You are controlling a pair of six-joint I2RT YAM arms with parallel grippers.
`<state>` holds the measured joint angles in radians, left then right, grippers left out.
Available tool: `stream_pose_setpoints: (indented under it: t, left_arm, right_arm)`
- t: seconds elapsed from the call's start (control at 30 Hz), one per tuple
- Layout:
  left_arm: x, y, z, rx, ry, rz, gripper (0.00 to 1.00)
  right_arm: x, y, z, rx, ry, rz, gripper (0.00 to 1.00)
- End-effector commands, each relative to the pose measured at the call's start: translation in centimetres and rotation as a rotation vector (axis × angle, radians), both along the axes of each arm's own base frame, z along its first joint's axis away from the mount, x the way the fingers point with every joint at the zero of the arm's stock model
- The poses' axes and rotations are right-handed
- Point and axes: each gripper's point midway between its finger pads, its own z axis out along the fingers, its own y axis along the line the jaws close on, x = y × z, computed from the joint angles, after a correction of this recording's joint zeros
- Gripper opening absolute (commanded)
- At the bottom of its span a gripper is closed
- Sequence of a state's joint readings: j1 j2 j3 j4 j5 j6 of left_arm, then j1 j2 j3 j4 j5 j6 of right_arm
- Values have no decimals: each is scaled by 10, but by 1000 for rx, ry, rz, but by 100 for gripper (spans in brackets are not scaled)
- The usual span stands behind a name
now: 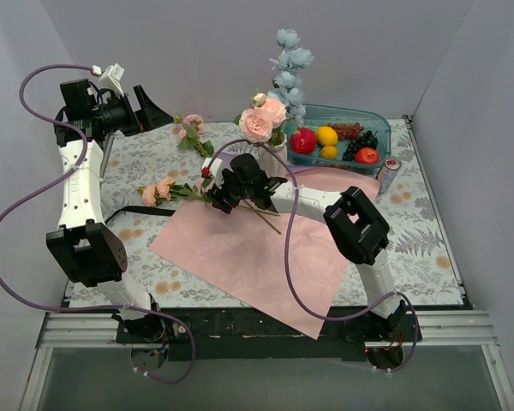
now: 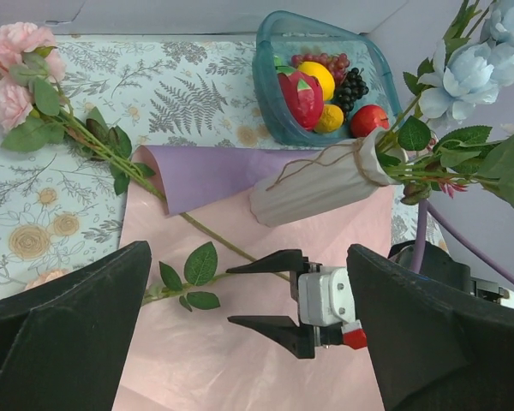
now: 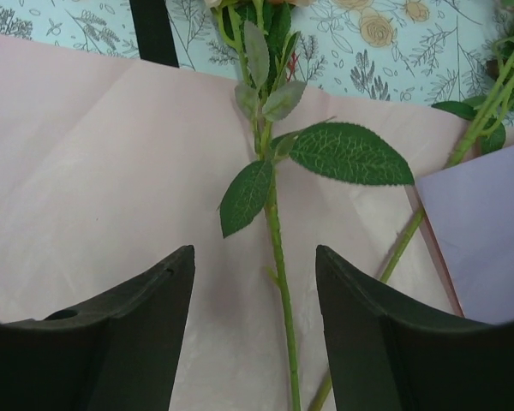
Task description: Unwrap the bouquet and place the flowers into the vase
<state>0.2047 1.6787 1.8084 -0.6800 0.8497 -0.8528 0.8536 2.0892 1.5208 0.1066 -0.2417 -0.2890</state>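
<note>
The wrapping paper [image 1: 257, 257] is pink and purple, the vase [image 2: 317, 193] white, the tablecloth [image 1: 424, 240] fern-printed.

Wore white plastic shells [image 1: 73, 184] on both arms, with black blocky joint housings [image 1: 357, 224]. Trailed purple cables [image 1: 286, 253] in loose loops. Ended in broad black fingers [image 3: 111, 342]; showed a small red tab [image 2: 353, 338] beside a white wrist block [image 2: 325, 295].

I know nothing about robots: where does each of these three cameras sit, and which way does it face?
Top external: above and behind the bases, looking down on the table; left arm and right arm show.
Left wrist: far left, facing across at vase and fruit bowl; left fingers frame it.
Right wrist: looking down at a stem between right fingers.
Both wrist views share the pink paper and right fingers.
</note>
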Motion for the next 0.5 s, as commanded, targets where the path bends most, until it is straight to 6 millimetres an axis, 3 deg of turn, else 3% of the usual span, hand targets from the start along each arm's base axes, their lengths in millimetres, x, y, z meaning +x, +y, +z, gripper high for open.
stream_pose_setpoints:
  t: [0.0, 0.13, 0.47]
  left_arm:
    - [-10, 3, 22, -1, -50, -16, 98]
    - [-10, 7, 22, -3, -53, -8, 98]
    - [-12, 9, 30, 7, -77, -13, 98]
  right_arm:
    - [17, 22, 18, 41, -61, 12, 66]
    - [24, 29, -6, 20, -34, -4, 66]
    - [29, 30, -38, -11, 53, -30, 64]
